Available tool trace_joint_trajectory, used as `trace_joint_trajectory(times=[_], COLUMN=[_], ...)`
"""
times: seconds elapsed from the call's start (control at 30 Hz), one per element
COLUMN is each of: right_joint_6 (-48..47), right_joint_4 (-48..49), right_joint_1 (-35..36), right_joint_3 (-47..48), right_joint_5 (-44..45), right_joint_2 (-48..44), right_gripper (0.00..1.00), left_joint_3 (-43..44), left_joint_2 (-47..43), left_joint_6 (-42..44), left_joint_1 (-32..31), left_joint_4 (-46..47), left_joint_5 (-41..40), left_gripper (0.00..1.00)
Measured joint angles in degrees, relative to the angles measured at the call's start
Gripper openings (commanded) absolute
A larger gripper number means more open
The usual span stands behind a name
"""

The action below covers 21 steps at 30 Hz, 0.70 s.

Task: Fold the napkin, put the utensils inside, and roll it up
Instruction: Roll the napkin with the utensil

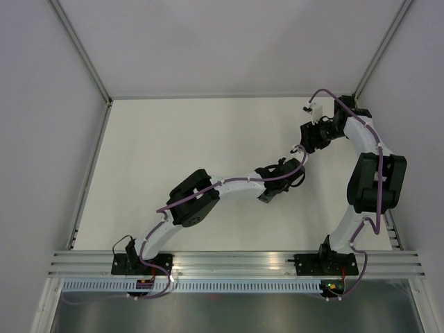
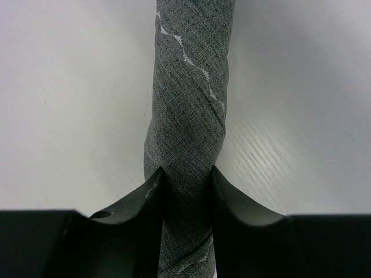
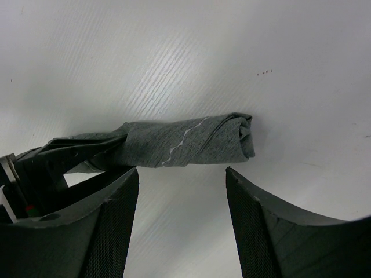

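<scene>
Now the napkin [image 2: 188, 116] is lying on the white table [image 2: 69, 87] as a tight dark grey roll, with its pale stitched line [image 2: 185, 55] winding in a zigzag around the outside. The left gripper [image 2: 186, 180] is pinching this roll near its middle. Its two black fingers [image 2: 152, 194] are pressing the cloth from either side, the jaws narrowed to the roll's thickness.

In the right wrist view the roll is stretching sideways across the table. Its middle is sitting in the left pincer, and one end, showing the spiral of folded layers, is lying free. The right gripper [image 3: 181, 179] is hovering just beside the roll's free end, its jaws standing wide with nothing between them. Whether its fingertips are brushing the cloth is unclear.

From above, the left arm [image 1: 201, 194] and the right arm [image 1: 374, 180] are both reaching over the table's right half, their wrists nearly meeting and covering the roll.
</scene>
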Motion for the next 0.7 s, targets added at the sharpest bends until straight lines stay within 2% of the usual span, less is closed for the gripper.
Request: trace_joint_trajectory(times=[0.3,0.7], right_joint_6=[2.0,9.9], right_joint_4=[0.4,4.5], right_joint_1=[-0.4,-0.7], right_joint_3=[-4.1,-8.2], right_joint_5=[0.6,1.4], right_joint_2=[0.0,0.3], right_gripper=[0.68,0.68], left_joint_3=[3.4,4.6], left_joint_2=[2.1,2.9], left_joint_6=[-2.8,-3.9], left_joint_1=[1.2,1.4], left_joint_4=[-1.1,-2.5], left_joint_5=[-1.2,-1.7], left_gripper=[0.43,0.50])
